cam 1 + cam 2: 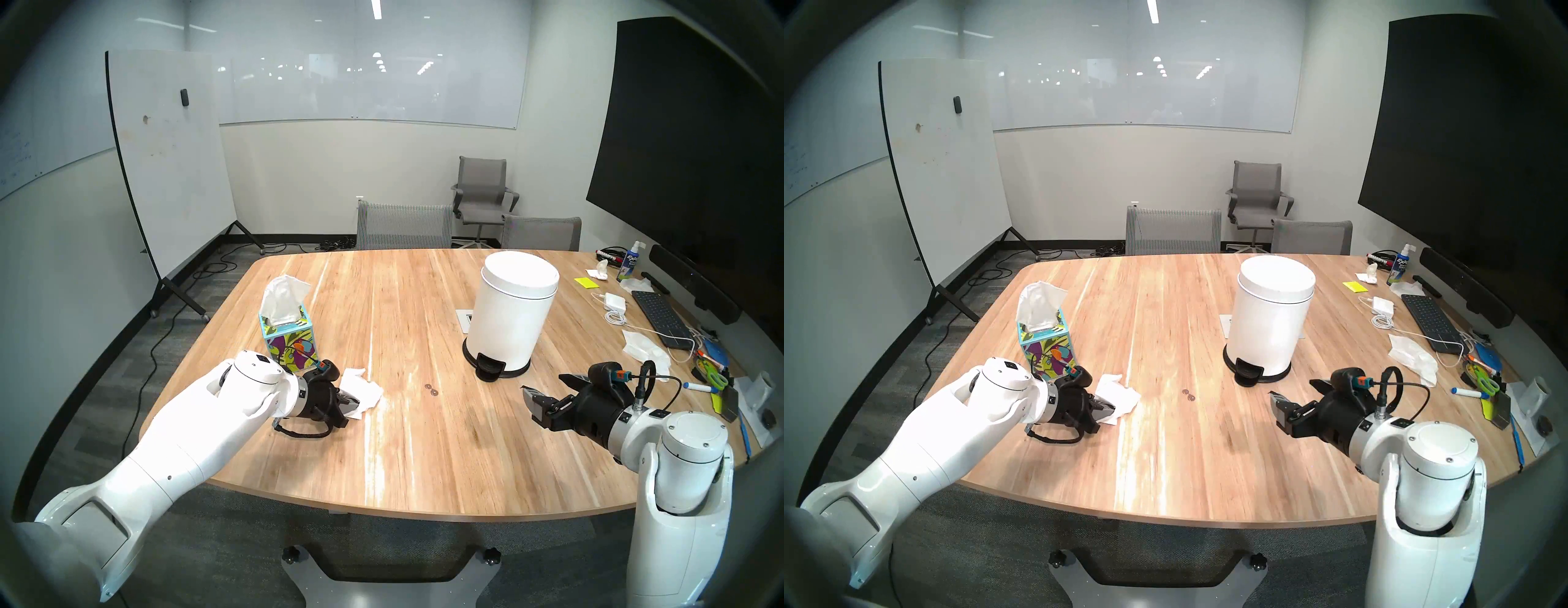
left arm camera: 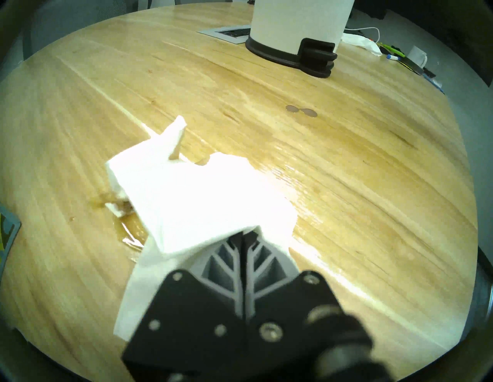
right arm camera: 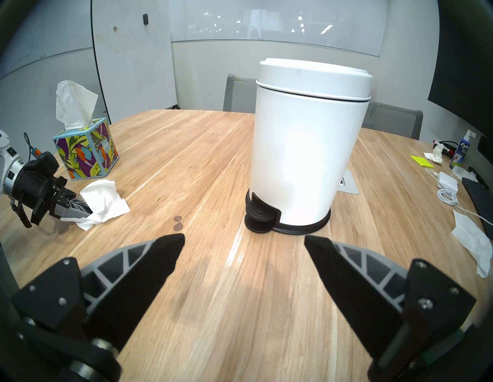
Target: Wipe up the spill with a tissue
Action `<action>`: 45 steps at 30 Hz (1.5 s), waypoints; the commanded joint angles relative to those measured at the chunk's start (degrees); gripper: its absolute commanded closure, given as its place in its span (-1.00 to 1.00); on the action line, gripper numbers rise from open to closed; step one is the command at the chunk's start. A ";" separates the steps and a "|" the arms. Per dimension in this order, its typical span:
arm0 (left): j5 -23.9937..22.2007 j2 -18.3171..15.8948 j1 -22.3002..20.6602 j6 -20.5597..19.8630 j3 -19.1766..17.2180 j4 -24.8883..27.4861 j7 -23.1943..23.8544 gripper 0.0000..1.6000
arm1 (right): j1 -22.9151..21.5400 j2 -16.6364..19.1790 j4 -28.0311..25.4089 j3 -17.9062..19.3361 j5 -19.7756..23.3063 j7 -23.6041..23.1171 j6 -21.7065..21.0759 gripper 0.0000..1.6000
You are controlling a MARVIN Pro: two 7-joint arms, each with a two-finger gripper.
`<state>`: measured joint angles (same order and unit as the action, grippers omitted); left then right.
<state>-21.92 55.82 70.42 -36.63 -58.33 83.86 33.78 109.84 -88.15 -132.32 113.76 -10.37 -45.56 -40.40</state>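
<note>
Right end effector (image 3: pixel 244 240) spread, lower frame; left end effector (image 3: pixel 88 212) pinching tissue (image 3: pixel 105 201) mid-left on tabletop (image 3: pixel 240 293); spill (image 3: pixel 178 222) center, unwiped.

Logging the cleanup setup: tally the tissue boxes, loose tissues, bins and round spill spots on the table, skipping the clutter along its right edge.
Tissue box: 1
Loose tissue: 1
Pedal bin: 1
Round spill spots: 2
Total: 5
</note>
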 commanded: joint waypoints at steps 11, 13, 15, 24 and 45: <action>-0.71 10.69 -3.38 -4.99 2.02 -5.53 -10.10 1.00 | -0.09 0.04 -1.19 0.14 0.05 -0.01 0.05 -1.00; -0.71 11.36 -4.18 -4.96 2.21 -6.67 -10.44 1.00 | -0.08 0.04 -1.20 0.15 0.05 0.00 0.04 -1.00; -0.74 11.73 -4.91 -4.92 2.28 -7.66 -10.61 1.00 | -0.08 0.04 -1.22 0.15 0.04 0.00 0.04 -1.00; -0.66 9.29 -7.34 -2.91 1.07 -10.93 -9.30 1.00 | -0.07 0.04 -1.22 0.15 0.04 0.00 0.04 -1.00; 0.39 4.69 -11.81 2.35 -1.08 -20.01 -3.03 1.00 | -0.07 0.04 -1.22 0.15 0.04 0.00 0.03 -1.00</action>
<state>-21.79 62.97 58.36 -34.88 -59.33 64.24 29.30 109.85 -88.15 -132.36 113.77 -10.38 -45.56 -40.41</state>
